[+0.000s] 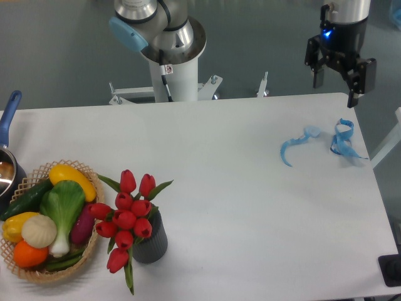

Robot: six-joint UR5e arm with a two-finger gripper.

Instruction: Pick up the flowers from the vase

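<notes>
The flowers (127, 216) stand in the vase (150, 240) near the front left of the worktop (238, 207), their red buds crowded above and to the left of the dark ribbed cylinder, with leaves splaying out and one bud drooping down past its side. The stems go into the vase's mouth, so it holds the bunch up; it leans left, toward the basket (37, 276) of vegetables just beside it. That closeness matters: an approach from the left would likely brush the basket, so coming from above or from the right looks cleaner. The pincer (336, 78) hangs at the far right rear corner, above the worktop edge and well apart from the flowers, its two dark fingers spread with nothing between them. Two curled blue strips (322, 143) lie on the worktop below it, apart from the task's things. A pan (7, 157) with a blue handle sits at the left edge behind the basket. Judging by this layout, the pick has not begun; the arm would need to cross nearly the whole worktop and close on the stems just above the vase rim, where the bunch is narrowest.
</notes>
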